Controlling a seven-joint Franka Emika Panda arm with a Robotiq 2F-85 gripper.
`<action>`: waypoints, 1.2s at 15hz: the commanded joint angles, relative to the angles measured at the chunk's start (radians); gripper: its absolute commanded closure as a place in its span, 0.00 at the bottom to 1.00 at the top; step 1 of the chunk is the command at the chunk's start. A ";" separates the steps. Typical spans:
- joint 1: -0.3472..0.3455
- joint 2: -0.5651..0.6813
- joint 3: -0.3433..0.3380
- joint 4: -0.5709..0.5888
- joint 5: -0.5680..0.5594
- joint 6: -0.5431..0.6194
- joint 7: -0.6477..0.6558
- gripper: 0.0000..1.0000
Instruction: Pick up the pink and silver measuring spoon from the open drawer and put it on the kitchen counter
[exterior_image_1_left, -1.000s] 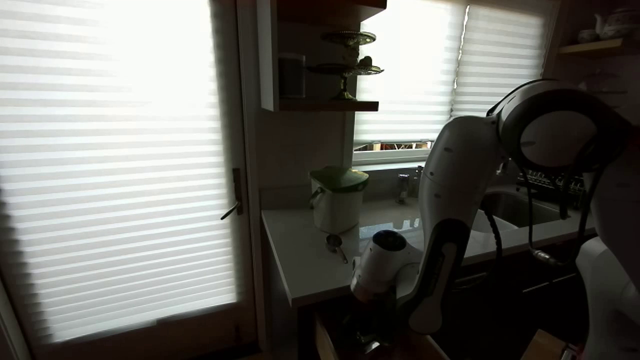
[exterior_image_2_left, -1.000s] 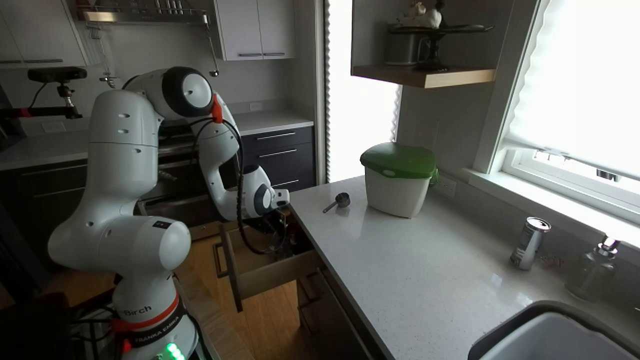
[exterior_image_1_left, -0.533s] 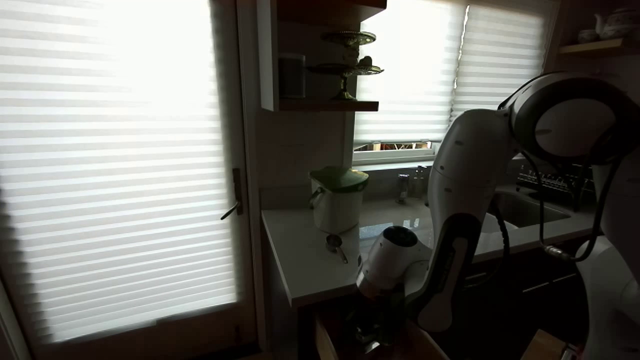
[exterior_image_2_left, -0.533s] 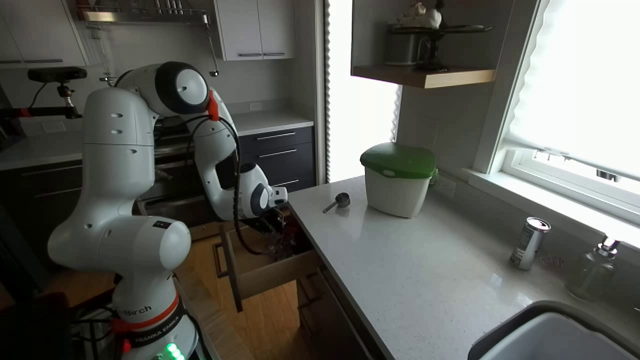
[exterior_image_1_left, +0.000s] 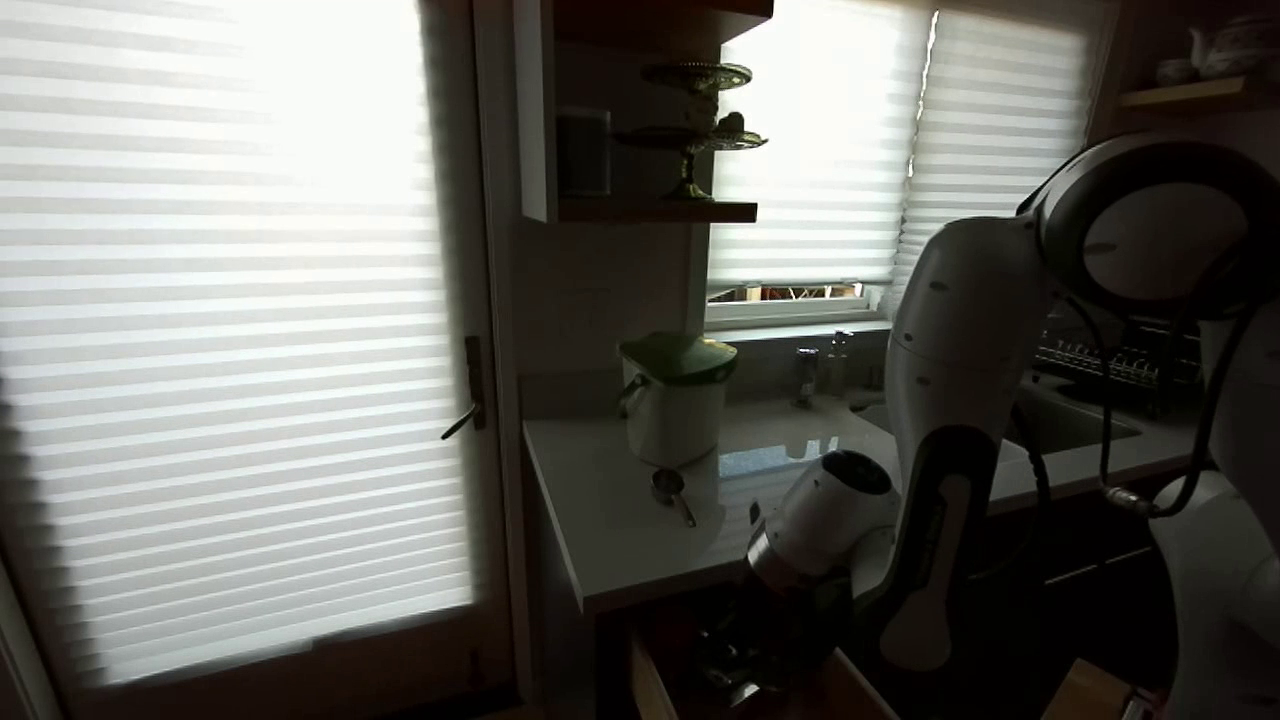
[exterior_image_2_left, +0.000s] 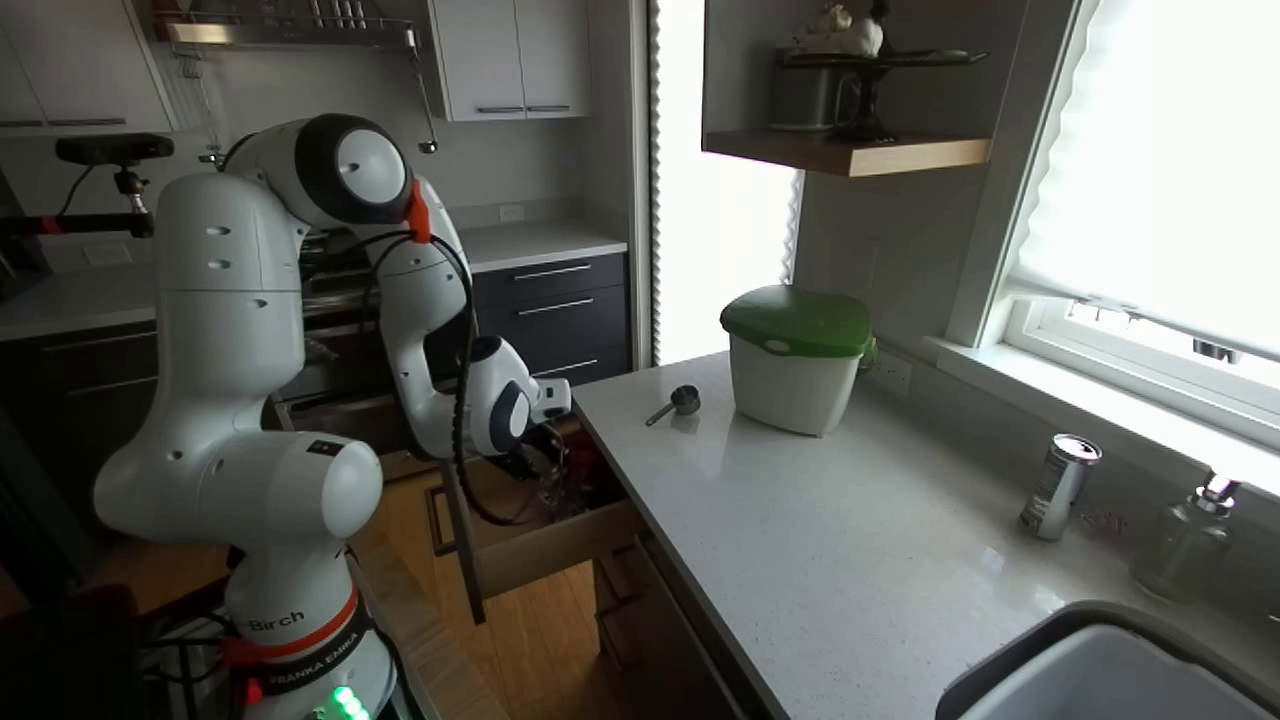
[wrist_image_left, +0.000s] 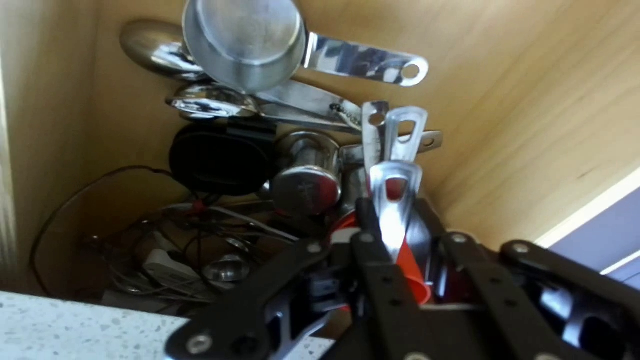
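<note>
My gripper (wrist_image_left: 396, 206) points down into the open drawer (wrist_image_left: 520, 65). Its fingertips stand a small gap apart around a shiny silver handle (wrist_image_left: 395, 182). I cannot tell whether they press on it. A red piece (wrist_image_left: 414, 277) shows between the fingers, under the handle; it looks like part of the pink and silver measuring spoon, mostly hidden by the fingers. Whether handle and red piece are joined is unclear. The drawer (exterior_image_2_left: 560, 545) shows in both exterior views, with the gripper too dark to read. The pale kitchen counter (exterior_image_2_left: 800, 520) lies beside and above it.
A metal scoop (exterior_image_2_left: 684, 400) lies on the counter near a green-lidded bin (exterior_image_2_left: 800, 360). A can (exterior_image_2_left: 1060, 485) stands farther along. In the drawer lie a metal cup (wrist_image_left: 245, 45), a black oval item (wrist_image_left: 220, 160), tangled wires (wrist_image_left: 200, 250) and other silver handles.
In an exterior view the arm and wrist have shifted right, back toward the robot's base, with the wrist tilting more. The gripper stays inside the drawer. The counter items have not moved.
</note>
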 joint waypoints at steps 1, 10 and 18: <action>-0.027 -0.031 0.010 -0.013 -0.072 -0.013 0.023 0.95; -0.044 -0.112 -0.032 -0.015 -0.315 -0.058 0.036 0.95; -0.066 -0.180 -0.063 -0.014 -0.648 -0.087 0.100 0.95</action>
